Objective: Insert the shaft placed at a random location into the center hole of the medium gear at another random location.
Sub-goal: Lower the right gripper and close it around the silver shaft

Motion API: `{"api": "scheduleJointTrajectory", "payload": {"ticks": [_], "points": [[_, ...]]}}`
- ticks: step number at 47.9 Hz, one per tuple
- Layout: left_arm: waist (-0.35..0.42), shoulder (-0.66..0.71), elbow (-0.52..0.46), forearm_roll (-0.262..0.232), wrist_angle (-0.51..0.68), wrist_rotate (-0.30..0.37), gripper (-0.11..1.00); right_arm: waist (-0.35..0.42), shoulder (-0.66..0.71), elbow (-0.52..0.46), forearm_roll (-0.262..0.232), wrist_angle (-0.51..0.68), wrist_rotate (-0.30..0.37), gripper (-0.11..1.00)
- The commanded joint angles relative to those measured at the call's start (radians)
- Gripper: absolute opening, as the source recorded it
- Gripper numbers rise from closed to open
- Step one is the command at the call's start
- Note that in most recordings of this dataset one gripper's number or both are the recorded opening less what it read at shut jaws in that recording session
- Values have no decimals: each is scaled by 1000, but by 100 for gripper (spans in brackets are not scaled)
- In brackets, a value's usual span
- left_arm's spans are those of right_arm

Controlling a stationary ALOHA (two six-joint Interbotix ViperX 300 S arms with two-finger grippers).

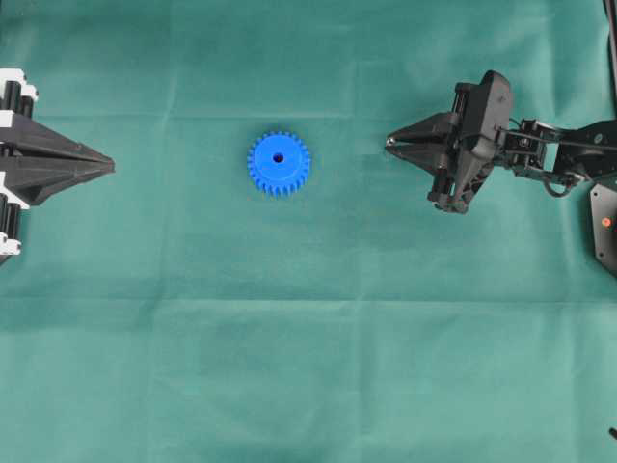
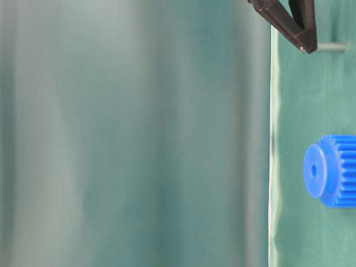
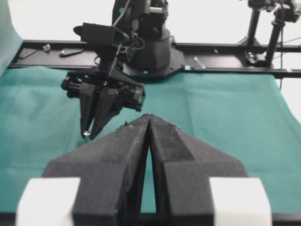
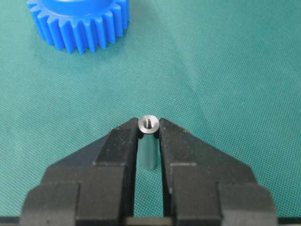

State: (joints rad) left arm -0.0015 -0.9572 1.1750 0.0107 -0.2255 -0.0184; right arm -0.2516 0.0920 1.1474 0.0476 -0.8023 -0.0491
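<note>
The shaft, a small silvery pin, stands upright between the fingertips of my right gripper, whose jaws press on its top end from both sides. In the table-level view the shaft sticks out beyond the right gripper. The medium gear, bright blue, lies flat on the cloth to the left of the right gripper, a clear gap away. Its center hole faces up, uncovered. My left gripper sits at the left edge, shut and holding nothing, its tips meeting.
Green cloth covers the whole table. The right arm's black base and a rail stand along the far edge in the left wrist view. A black mount sits at the right edge.
</note>
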Motion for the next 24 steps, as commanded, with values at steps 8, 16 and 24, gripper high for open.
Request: {"api": "scheduleJointTrajectory", "payload": {"ticks": [8,16,24], "points": [[-2,8,-18,0,-5,-5,0,-2,-63,-14,-2,3,-14,14],[-2,8,-18,2,-5,-6,0,-2,-175,-20,-2,78,-15,14],[-2,8,-18,2,-5,-6,0,-2,-256,-41,-3,196,-15,14]]}}
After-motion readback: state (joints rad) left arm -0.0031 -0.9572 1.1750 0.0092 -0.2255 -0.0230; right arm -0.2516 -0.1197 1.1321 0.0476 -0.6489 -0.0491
